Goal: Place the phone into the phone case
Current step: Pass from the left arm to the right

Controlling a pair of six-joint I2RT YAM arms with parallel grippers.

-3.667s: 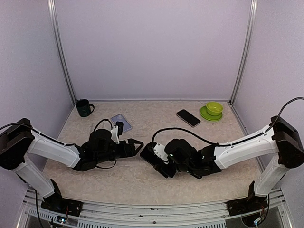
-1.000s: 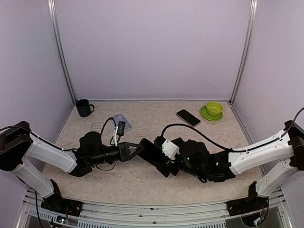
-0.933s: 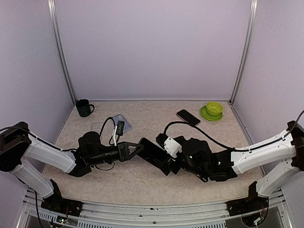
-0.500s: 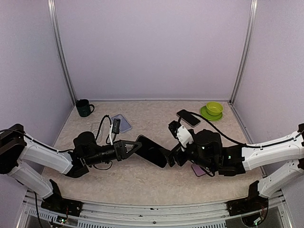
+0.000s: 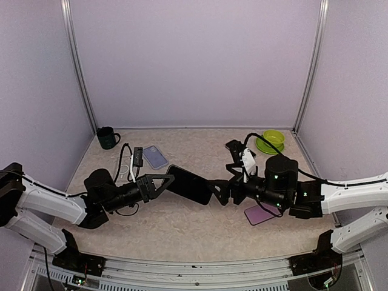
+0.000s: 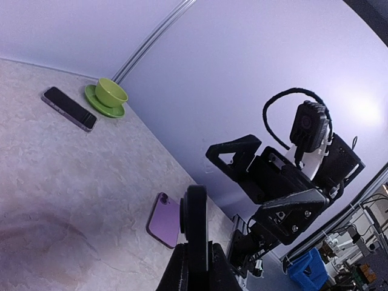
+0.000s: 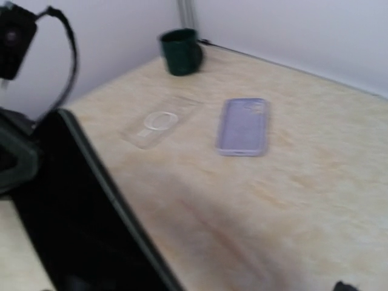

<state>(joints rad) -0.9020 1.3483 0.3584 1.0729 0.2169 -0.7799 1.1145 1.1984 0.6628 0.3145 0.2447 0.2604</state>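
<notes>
My left gripper (image 5: 168, 180) is shut on one end of a black phone (image 5: 191, 187) and holds it in the air over the middle of the table. In the left wrist view the black phone (image 6: 196, 224) stands edge-on between my fingers (image 6: 174, 274). My right gripper (image 5: 220, 192) stands wide open just right of the phone's free end, apart from it and holding nothing. A lavender phone case (image 5: 154, 157) lies at the back left, with a clear case (image 7: 156, 124) beside it. The black phone (image 7: 66, 212) fills the lower left of the right wrist view.
A purple phone (image 5: 262, 214) lies face down on the table under the right arm. A dark phone (image 6: 68, 108) lies beside a green bowl (image 5: 273, 138) on its plate at the back right. A dark green mug (image 5: 108, 137) stands in the back left corner.
The right arm has drawn back to the right and risen, uncovering the purple phone. The left arm has pulled left and lifted the black phone higher, now shut on it.
</notes>
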